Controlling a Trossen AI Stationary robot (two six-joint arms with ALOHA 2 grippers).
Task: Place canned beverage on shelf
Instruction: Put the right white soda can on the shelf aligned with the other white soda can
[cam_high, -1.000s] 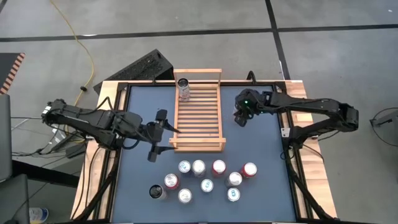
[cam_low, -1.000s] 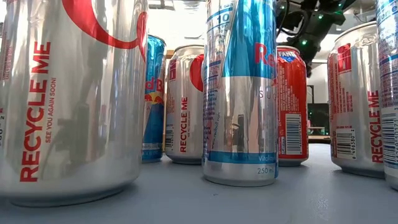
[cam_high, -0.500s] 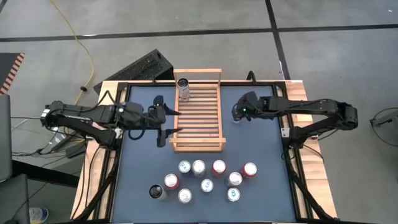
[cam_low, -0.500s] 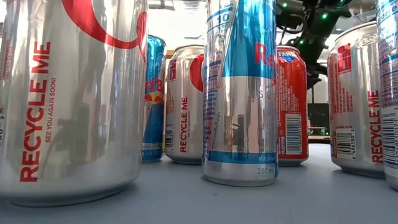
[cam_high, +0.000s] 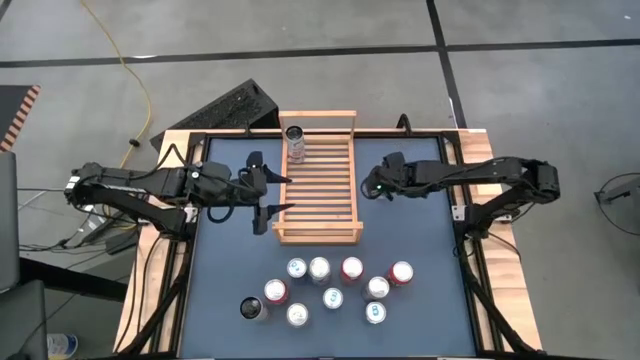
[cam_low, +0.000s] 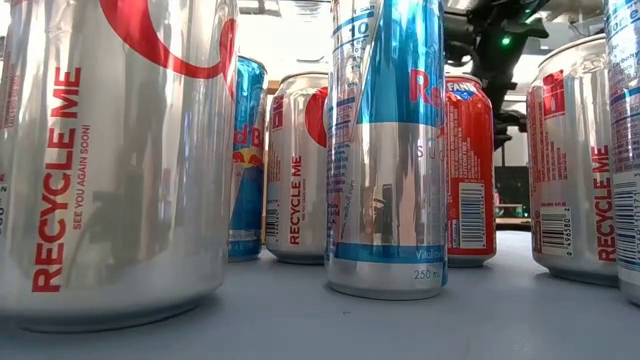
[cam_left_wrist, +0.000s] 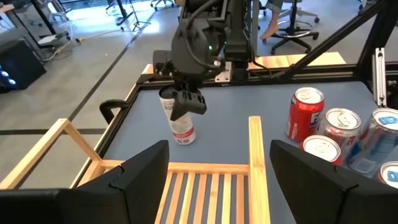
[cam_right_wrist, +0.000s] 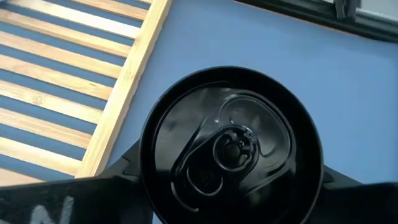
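The light-wood slatted shelf (cam_high: 318, 178) lies flat mid-table, and one can (cam_high: 295, 143) stands on its far end. My right gripper (cam_high: 373, 186) is just right of the shelf, shut on a white can with a red label (cam_left_wrist: 181, 127). The can's dark top fills the right wrist view (cam_right_wrist: 231, 146). My left gripper (cam_high: 263, 192) is open and empty over the shelf's left rail, with its fingers spread wide above the slats (cam_left_wrist: 217, 186). My right gripper pinches the can's upper part (cam_left_wrist: 176, 107) between its two fingers, coming from above and pointing down. The can is tilted below the fingers, beside the shelf's right rail (cam_right_wrist: 127, 87). Whether its base is on the table or just above it, I cannot tell.
Several cans (cam_high: 335, 285) stand in a cluster near the front edge, and they fill the low view (cam_low: 385, 150). A black can (cam_high: 251, 308) stands at the cluster's left. A dark flat object (cam_high: 235, 108) lies beyond the far left corner. The black table frame (cam_high: 460, 215) rims the blue top.
My left gripper has gone toward the table's far edge, from near the shelf's near-left corner to alongside its left rail, and has turned. My right gripper has gone a short way down.
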